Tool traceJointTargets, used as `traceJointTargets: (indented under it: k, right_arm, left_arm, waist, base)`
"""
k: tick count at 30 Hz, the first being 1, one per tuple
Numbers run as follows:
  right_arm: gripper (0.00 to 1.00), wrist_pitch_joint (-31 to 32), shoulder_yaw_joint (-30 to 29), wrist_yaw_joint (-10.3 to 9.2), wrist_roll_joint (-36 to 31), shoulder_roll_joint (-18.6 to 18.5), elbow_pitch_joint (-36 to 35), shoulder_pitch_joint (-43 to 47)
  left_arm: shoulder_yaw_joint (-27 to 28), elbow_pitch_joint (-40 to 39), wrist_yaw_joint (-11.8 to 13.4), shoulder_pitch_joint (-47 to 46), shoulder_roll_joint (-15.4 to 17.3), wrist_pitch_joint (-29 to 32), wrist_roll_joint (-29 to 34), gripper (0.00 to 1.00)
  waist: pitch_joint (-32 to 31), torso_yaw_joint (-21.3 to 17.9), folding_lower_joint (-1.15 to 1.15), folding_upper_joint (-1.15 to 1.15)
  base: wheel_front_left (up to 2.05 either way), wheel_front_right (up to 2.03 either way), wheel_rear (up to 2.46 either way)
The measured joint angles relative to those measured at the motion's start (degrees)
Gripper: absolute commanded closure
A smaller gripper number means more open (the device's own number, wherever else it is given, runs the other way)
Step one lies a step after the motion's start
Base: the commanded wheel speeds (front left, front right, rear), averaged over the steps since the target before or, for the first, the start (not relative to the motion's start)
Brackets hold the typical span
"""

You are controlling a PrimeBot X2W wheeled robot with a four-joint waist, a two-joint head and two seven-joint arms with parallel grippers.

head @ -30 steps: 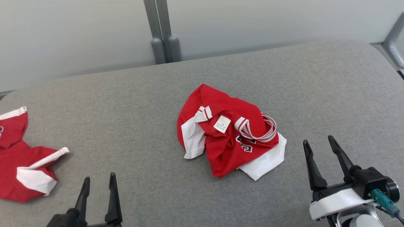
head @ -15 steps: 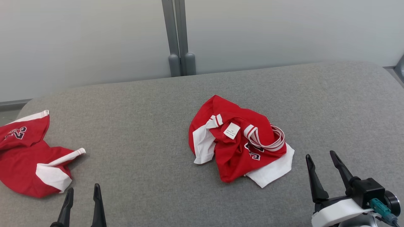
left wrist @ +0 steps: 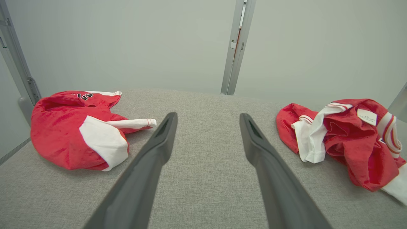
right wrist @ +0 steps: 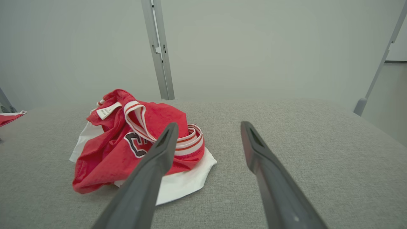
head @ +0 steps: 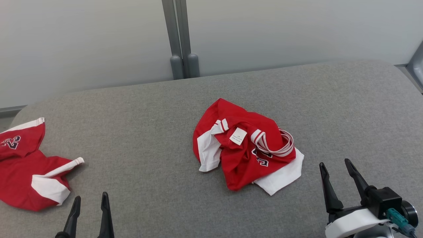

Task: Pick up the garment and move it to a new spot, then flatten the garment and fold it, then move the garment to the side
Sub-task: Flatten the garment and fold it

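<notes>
A crumpled red and white garment (head: pixel 244 155) with a white label and a striped collar lies in the middle of the grey padded surface (head: pixel 138 132). The left wrist view has it at the right (left wrist: pixel 349 143); the right wrist view has it at the left (right wrist: pixel 120 149). My right gripper (head: pixel 334 162) stands open near the front right, a short way right of the garment and not touching it (right wrist: pixel 209 124). My left gripper (head: pixel 91 196) is open at the front left, over bare fabric (left wrist: pixel 207 115), with nothing between its fingers.
A second red and white garment (head: pixel 23 178) lies bunched at the far left edge (left wrist: pixel 63 133). A pale wall with a grey post (head: pixel 180 49) closes off the back. A metal frame leg (right wrist: pixel 372 86) stands off the right end.
The head camera has shifted, so the whole picture sits a little lower. Both garments lie as before, and both grippers stay open.
</notes>
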Motion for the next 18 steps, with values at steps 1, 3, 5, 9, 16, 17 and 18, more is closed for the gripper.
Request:
traceJointTargets:
  k: [1, 3, 5, 9, 16, 17, 18]
  right_arm:
    - [0.00, 0.00, 0.01, 0.00, 0.00, 0.03, 0.04, -0.01]
    - [0.00, 0.00, 0.04, 0.00, 0.00, 0.07, 0.07, -0.01]
    - [0.00, 0.00, 0.04, 0.00, 0.00, 0.07, 0.05, -0.01]
    - [0.00, 0.00, 0.23, 0.00, 0.00, 0.07, 0.05, -0.03]
    - [0.00, 0.00, 0.67, 0.00, 0.03, -0.14, 0.07, -0.14]
    - [0.00, 0.00, 0.79, 0.00, 0.03, -0.20, 0.04, -0.18]
    - [0.00, 0.00, 0.90, 0.00, 0.03, -0.25, 0.02, -0.30]
  left_arm:
    - [0.00, 0.00, -0.01, -0.01, 0.00, 0.00, 0.00, 0.00]
    - [0.01, -0.02, -0.13, -0.02, 0.00, 0.00, 0.00, 0.00]
    - [-0.03, -0.03, -0.15, -0.04, 0.00, 0.00, 0.00, 0.00]
    - [-0.14, 0.02, -0.16, -0.08, 0.00, 0.00, 0.00, 0.00]
    - [-0.48, -0.65, -0.16, -0.36, -0.01, 0.00, -0.13, 0.00]
    - [-0.73, -1.01, -0.16, -0.51, -0.01, 0.00, -0.20, 0.00]
    - [-1.14, -1.56, -0.16, -0.91, -0.01, 0.00, -0.46, 0.00]
  waist:
    - [0.00, -0.02, 0.00, 0.00]
    - [0.06, -0.04, 0.00, 0.00]
    - [0.15, -0.02, 0.00, 0.00]
    - [0.26, -0.09, 0.00, 0.00]
    - [0.56, -0.47, 0.00, 0.00]
    - [0.69, -0.61, 0.00, 0.00]
    - [0.88, -0.75, 0.00, 0.00]
  base:
    - [0.00, 0.00, 0.00]
    - [0.00, 0.00, 0.00]
    - [0.00, 0.00, 0.00]
    - [0.00, 0.00, 0.00]
    - [0.00, 0.00, 0.00]
    - [0.00, 0.00, 0.00]
    - [0.00, 0.00, 0.00]
